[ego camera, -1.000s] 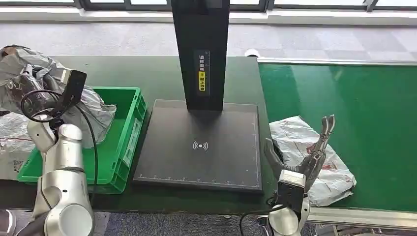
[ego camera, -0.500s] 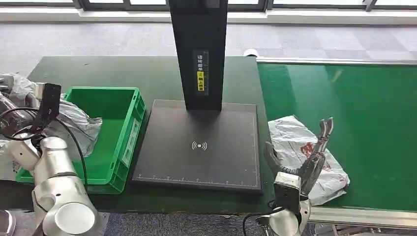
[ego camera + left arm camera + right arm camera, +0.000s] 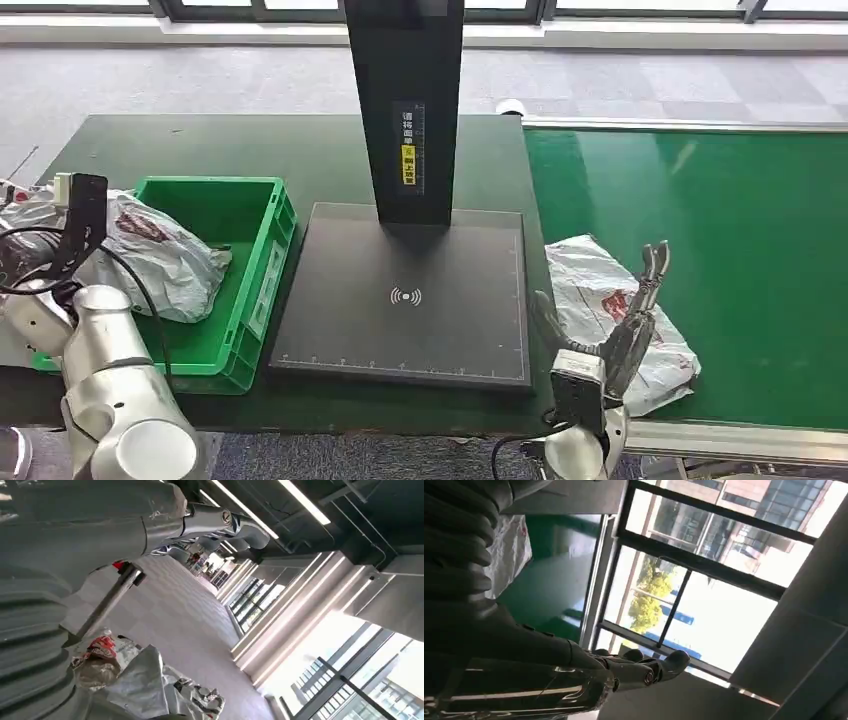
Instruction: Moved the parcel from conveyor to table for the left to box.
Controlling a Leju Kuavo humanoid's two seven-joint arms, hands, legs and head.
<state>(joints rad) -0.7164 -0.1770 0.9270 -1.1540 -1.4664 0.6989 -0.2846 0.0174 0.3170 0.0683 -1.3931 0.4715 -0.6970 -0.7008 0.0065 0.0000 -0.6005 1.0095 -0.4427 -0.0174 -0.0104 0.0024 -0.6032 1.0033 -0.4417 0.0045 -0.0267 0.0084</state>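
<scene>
The right hand (image 3: 625, 320) stands at the lower right of the head view, fingers (image 3: 652, 268) pointing up and spread apart from the thick thumb (image 3: 547, 318), holding nothing. In the right wrist view the same hand (image 3: 624, 667) shows its dark fingers lying loosely together against the windows, empty. It hovers over the near edge of a white plastic-wrapped parcel (image 3: 600, 300) with red print; whether it touches the wrap cannot be told. That parcel lies on the green conveyor belt (image 3: 740, 230), at its left end, just beside the dark table (image 3: 300, 150).

The left hand (image 3: 215, 525) appears in the left wrist view with its fingers stretched out and nothing in them; in the head view it is hidden behind the wrist camera (image 3: 82, 215) at the left edge. A second grey-white parcel (image 3: 160, 255) with red markings lies draped over the left wall of the green crate (image 3: 255, 260), partly inside it, just beside that camera. The silver left arm (image 3: 110, 390) fills the lower left corner.

In the middle of the frame a black scanner pad (image 3: 410, 310) with a white wireless mark lies on the table, just off the crate's right side, and a black post (image 3: 405, 100) with a yellow label rises from its far edge.
</scene>
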